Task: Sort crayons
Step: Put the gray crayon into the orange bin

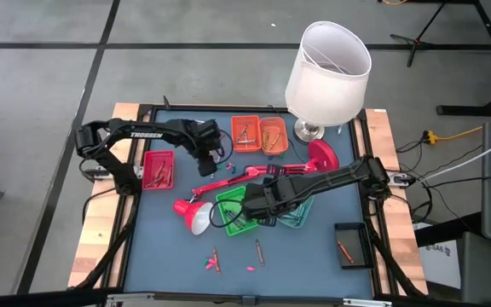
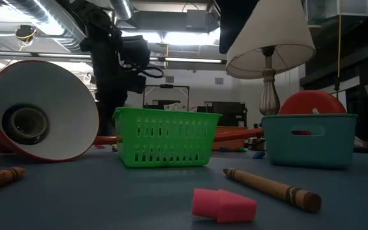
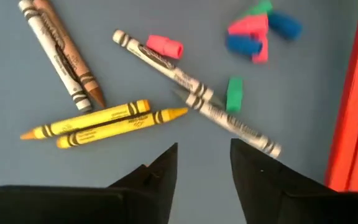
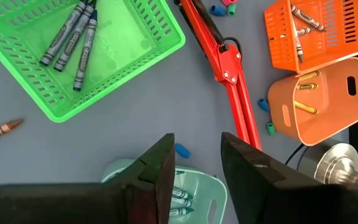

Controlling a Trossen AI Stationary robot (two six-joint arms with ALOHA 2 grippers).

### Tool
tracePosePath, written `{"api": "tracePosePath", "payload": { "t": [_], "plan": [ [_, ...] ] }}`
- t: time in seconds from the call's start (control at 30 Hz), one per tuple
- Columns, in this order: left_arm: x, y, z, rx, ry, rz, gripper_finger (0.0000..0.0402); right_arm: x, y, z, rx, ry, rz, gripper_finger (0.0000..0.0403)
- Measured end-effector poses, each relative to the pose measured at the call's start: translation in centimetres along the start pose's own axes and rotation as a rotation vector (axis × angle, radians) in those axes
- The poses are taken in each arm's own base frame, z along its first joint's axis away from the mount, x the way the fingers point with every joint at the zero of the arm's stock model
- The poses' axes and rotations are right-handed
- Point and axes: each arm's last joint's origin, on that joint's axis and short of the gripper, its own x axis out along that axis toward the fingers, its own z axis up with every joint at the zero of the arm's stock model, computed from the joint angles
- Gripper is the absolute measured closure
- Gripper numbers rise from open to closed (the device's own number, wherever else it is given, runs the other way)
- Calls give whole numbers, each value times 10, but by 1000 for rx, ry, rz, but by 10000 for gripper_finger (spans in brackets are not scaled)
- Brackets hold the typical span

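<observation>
Blue mat (image 1: 331, 213): front strip open; crayons (image 3: 104, 119) scattered.

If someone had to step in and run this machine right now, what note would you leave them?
Left gripper: open, empty, over loose crayons near the red lamp arm.
Right gripper: open, empty, above the teal bin.
Done: dark crayons lie in the green basket; some crayons sit in the orange basket, orange bin, teal bin and red tray.
Left: two yellow crayons, a brown one and white-wrapped ones under the left gripper, plus strays at the table's front edge.
</observation>
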Motion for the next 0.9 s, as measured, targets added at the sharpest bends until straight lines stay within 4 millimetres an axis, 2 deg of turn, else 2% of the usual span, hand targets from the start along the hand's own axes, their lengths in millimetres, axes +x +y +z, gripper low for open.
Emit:
{"api": "tracePosePath", "payload": {
  "t": [0.1,0.37,0.47,0.67,0.83,0.9],
  "plan": [
    [0,-4,1,-88,-14,-6,259,0,0,0,0,0,0,276],
    [1,-23,3,-182,-38,-25,255,-1,2,-4,-21,23,-13,276],
    [1,-28,4,-196,-56,3,255,-5,4,-11,-68,42,-84,276],
    [2,-31,3,-247,-69,49,255,-17,19,-24,-144,33,-108,276],
    [18,-33,4,-247,-32,63,255,-39,21,-36,-186,-23,-88,276],
    [26,-34,3,-262,-2,68,255,-42,18,-45,-200,-18,-97,276]
  ]
}}
